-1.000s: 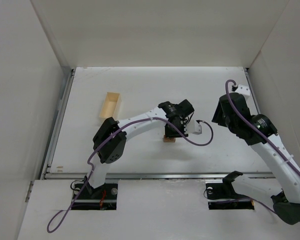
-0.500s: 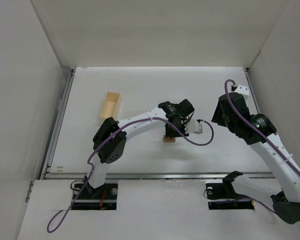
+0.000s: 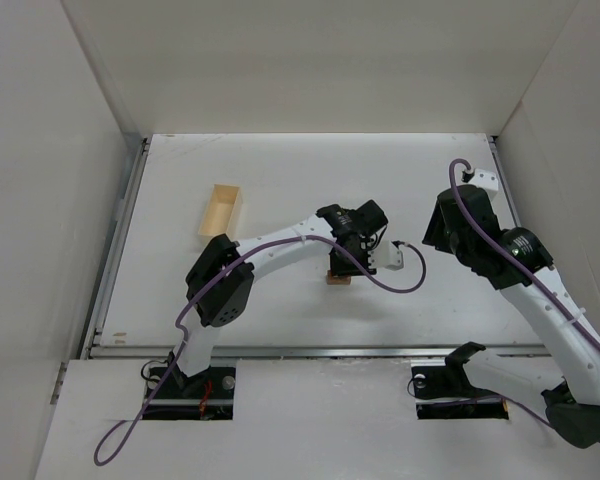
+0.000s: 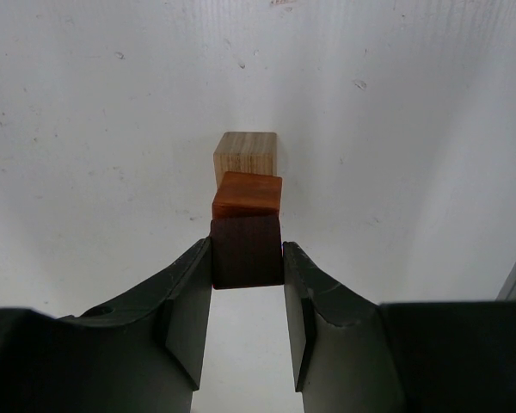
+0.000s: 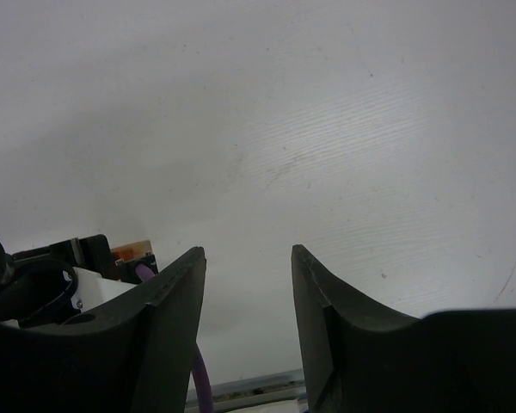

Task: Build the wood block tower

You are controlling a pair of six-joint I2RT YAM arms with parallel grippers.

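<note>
1. Left claw (image 4: 247, 255) — clamped on the dark brown cube (image 4: 245, 241), fingers flat against two opposite faces.
2. The held cube sits over the reddish-orange cube (image 4: 248, 196), which rests on the light tan block (image 4: 245, 155). The stack stands mid-worktop (image 4: 86, 129), well apart from the tray (image 3: 221, 212). Contact between the top two cubes cannot be told.
3. Judged step: seating the top cube. Square it to the orange one, open slowly, then rise straight up — a sideways drag would likely topple the stack.
4. Right claw (image 5: 248, 258) hangs wide apart, holding nothing.

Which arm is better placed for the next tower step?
Left: the left gripper grips the dark brown cube over the reddish-orange cube; the right gripper is open, empty, away from them.
</note>
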